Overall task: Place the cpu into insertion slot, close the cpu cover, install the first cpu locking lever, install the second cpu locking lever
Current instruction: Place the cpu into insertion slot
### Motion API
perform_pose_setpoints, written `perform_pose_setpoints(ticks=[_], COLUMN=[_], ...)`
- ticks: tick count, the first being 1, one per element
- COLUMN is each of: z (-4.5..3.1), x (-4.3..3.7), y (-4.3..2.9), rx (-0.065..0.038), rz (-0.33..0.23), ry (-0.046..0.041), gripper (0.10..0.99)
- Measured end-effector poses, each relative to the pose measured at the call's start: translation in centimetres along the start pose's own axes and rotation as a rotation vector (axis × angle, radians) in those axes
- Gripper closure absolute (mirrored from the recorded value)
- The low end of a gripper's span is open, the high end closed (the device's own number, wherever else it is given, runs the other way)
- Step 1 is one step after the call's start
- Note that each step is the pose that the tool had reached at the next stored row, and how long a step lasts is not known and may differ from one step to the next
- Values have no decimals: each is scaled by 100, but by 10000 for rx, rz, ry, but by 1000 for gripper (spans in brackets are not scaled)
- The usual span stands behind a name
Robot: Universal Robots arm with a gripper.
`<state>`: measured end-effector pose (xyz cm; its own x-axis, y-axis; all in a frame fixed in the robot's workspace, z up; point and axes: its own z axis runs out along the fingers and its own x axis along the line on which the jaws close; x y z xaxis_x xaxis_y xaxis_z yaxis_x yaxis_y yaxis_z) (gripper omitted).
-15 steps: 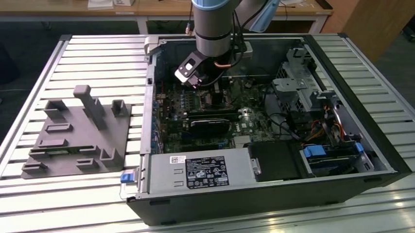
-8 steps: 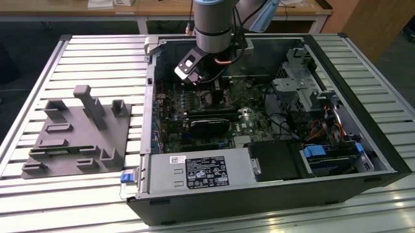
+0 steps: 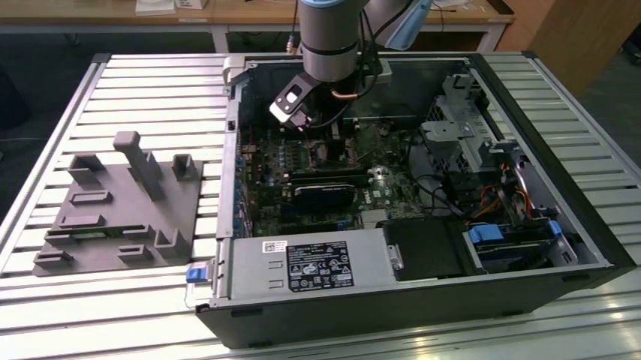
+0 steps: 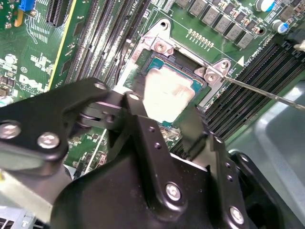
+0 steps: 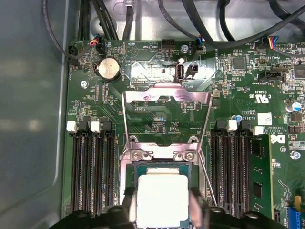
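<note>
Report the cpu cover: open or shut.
Open: the cpu cover lies swung back off the insertion slot, board showing through its window, the cpu uncovered.

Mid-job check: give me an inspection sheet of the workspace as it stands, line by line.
Surface: slatted metal table carrying the open computer case.
Job's things: the cpu lies within the rim of the insertion slot; the cpu cover is swung open, off the slot; a thin locking lever juts out beside the slot.
Clutter: grey fixture block on the table at the exterior view's left, apart from the case.
Grippers: the claw is open around two opposite edges of the cpu.
Cables: black cables run along the board's edge, away from the slot.
Surroundings: wooden desks behind the table.
</note>
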<state>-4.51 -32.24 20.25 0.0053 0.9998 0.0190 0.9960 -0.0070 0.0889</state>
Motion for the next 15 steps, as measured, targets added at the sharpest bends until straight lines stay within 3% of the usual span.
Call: perform_pose_setpoints(ticks=[2,3,5,6,8,9,12,15], z=[-1,-2,-3,-4,-5,-6,-8,-10], x=[0,0,0,0,0,0,0,0], y=[0,0,0,1,0,1,1,1], rx=[0,0,0,0,0,0,0,0], rz=[0,0,0,0,0,0,0,0], ry=[0,0,0,0,0,0,0,0], gripper=[612,612,725,725,843,843,961,980])
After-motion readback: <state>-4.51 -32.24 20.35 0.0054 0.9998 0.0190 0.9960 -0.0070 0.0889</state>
